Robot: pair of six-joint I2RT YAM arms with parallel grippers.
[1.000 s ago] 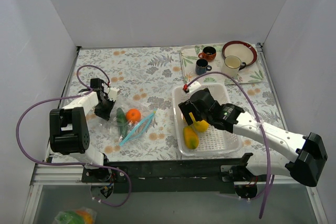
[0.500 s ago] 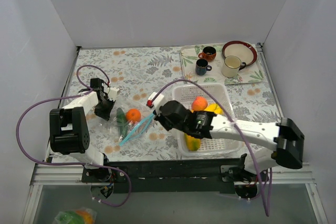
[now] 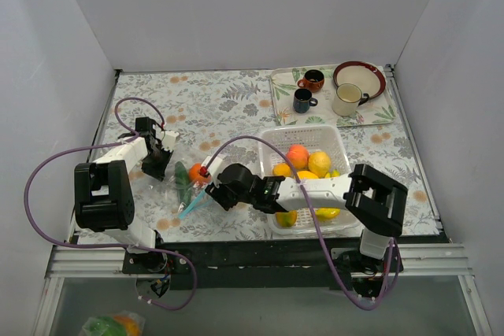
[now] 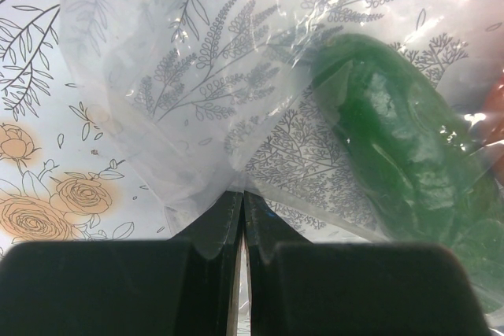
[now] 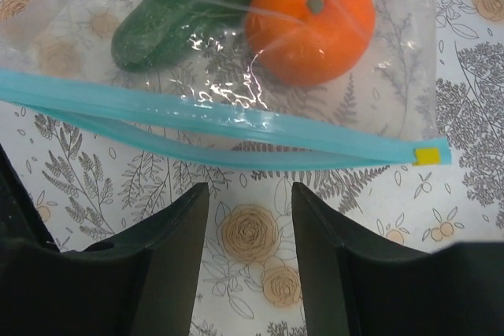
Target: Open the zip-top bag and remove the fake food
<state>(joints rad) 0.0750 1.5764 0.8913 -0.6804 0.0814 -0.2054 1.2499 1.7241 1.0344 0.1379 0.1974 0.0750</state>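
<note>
Floral counter [image 3: 228,108] seen from above and from 2 wrist cameras. The zip-top bag [image 5: 224,68] lies left of a white basket [image 3: 302,129], its blue zip strip [image 5: 236,122] slightly parted, with 1 orange [image 5: 311,17] and 1 cucumber [image 5: 169,17] inside. Other fake food [image 3: 309,164] sits in the basket. Our left end effector [image 4: 242,210] pinches the bag's film between closed fingers. Our right end effector [image 5: 248,194] hovers just before the zip strip, fingers spread, holding nothing. We judge the thin film could slip from the pinch, so reaching in might drag the bag or flatten its mouth.
</note>
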